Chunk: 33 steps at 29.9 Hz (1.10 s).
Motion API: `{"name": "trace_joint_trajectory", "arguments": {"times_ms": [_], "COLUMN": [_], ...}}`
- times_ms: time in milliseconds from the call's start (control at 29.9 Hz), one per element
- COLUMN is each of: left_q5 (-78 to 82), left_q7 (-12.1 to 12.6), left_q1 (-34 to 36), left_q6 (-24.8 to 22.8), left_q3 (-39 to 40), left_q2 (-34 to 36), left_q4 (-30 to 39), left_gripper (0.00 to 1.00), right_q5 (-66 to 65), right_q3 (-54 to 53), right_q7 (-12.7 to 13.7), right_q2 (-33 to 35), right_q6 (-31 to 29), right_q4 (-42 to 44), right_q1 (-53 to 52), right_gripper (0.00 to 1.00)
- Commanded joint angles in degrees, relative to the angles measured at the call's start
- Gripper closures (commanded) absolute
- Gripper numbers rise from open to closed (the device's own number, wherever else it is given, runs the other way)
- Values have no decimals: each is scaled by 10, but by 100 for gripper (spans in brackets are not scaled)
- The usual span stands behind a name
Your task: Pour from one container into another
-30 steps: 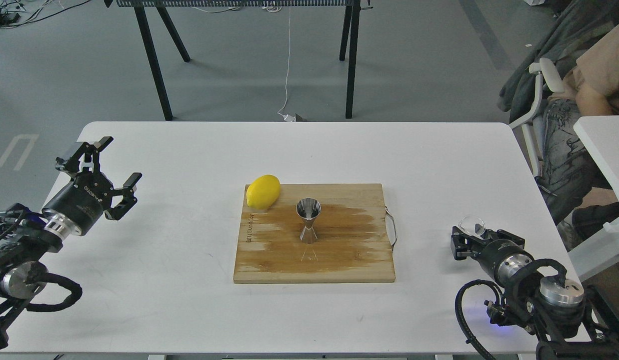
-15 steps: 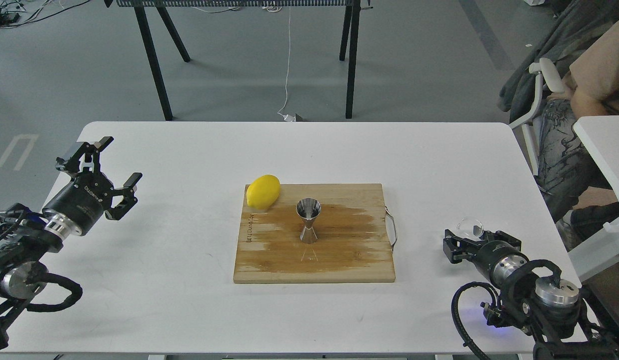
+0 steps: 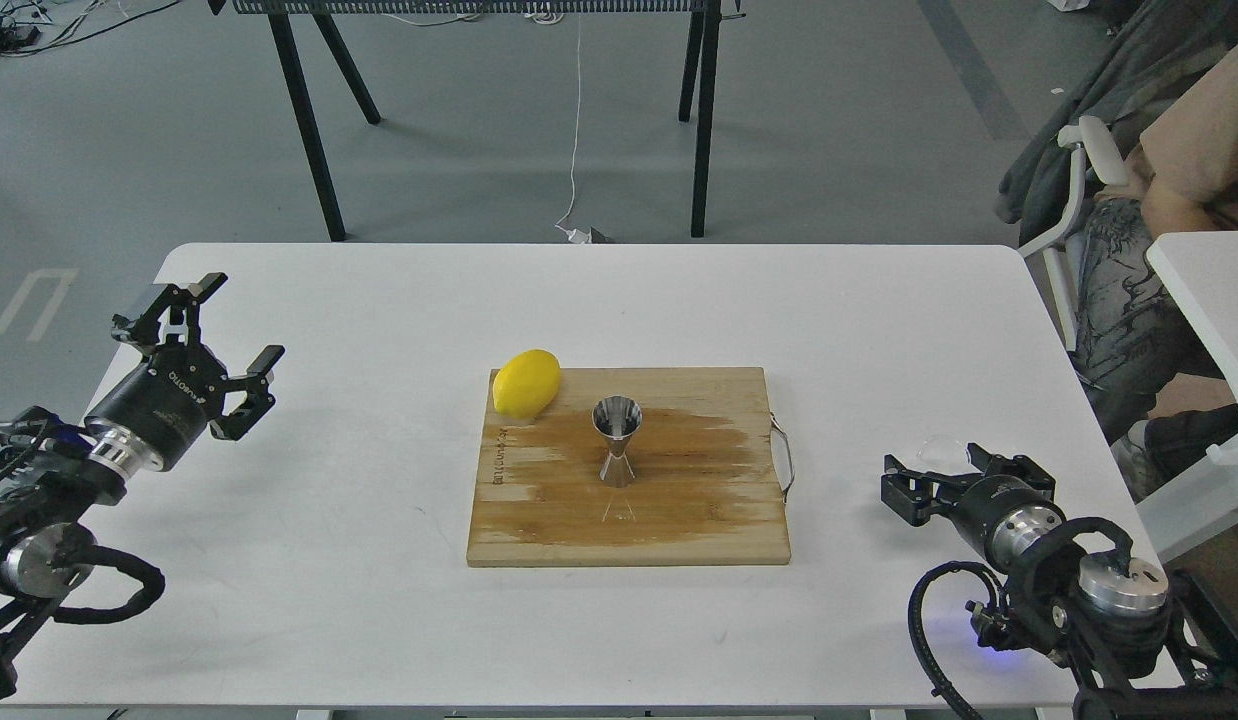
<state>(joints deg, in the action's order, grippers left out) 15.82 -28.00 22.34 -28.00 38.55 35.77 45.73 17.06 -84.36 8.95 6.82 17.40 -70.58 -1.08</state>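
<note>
The steel jigger (image 3: pixel 616 440) stands upright in the middle of the wooden cutting board (image 3: pixel 679 520). A clear glass cup (image 3: pixel 937 447) rests on the white table near its right edge, faint and partly hidden. My right gripper (image 3: pixel 936 476) is low over the table, right at the cup, with its fingers spread. The cup shows just beyond the gap between them, and I cannot tell whether they touch it. Far to the left, my left gripper (image 3: pixel 237 322) hovers open and empty above the table.
A yellow lemon (image 3: pixel 526 382) lies on the board's far left corner. The board has a metal handle (image 3: pixel 784 455) on its right side and a wet stain. A seated person (image 3: pixel 1169 200) and another table (image 3: pixel 1209 290) are close on the right.
My right gripper has slid a little to the left and its fingers have spread around the cup's spot. The cup shows less than before. My left arm has stayed still.
</note>
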Motion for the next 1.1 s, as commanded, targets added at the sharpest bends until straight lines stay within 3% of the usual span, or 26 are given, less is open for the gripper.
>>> {"name": "trace_joint_trajectory", "arguments": {"times_ms": [0,267,401,535,735,869,1069], "left_q5": [0,0,0,-1,-1,-1,-2], "left_q7": [0,0,0,0,0,0,0], "left_q1": [0,0,0,1,3,3,1], "left_q6": [0,0,0,0,0,0,0], "left_q3": [0,0,0,0,1,1,4], "left_q2": [0,0,0,0,1,1,2], "left_q4": [0,0,0,0,0,1,1], "left_gripper": [1,1,1,1,1,1,1], "right_q5": [0,0,-3,-11,-13,-13,-13], "right_q3": [-4,-5,-1,7,21,44,60], "right_q7": [0,0,1,5,15,14,11], "right_q2": [4,35,62,100,114,108,107], "right_q6": [0,0,-27,-186,-434,-454,-454], "right_q4": [-22,-68,-100,-92,-1,68,75], "right_q1": [9,20,16,-13,-55,-71,-70], "right_gripper": [1,1,1,1,1,1,1]}}
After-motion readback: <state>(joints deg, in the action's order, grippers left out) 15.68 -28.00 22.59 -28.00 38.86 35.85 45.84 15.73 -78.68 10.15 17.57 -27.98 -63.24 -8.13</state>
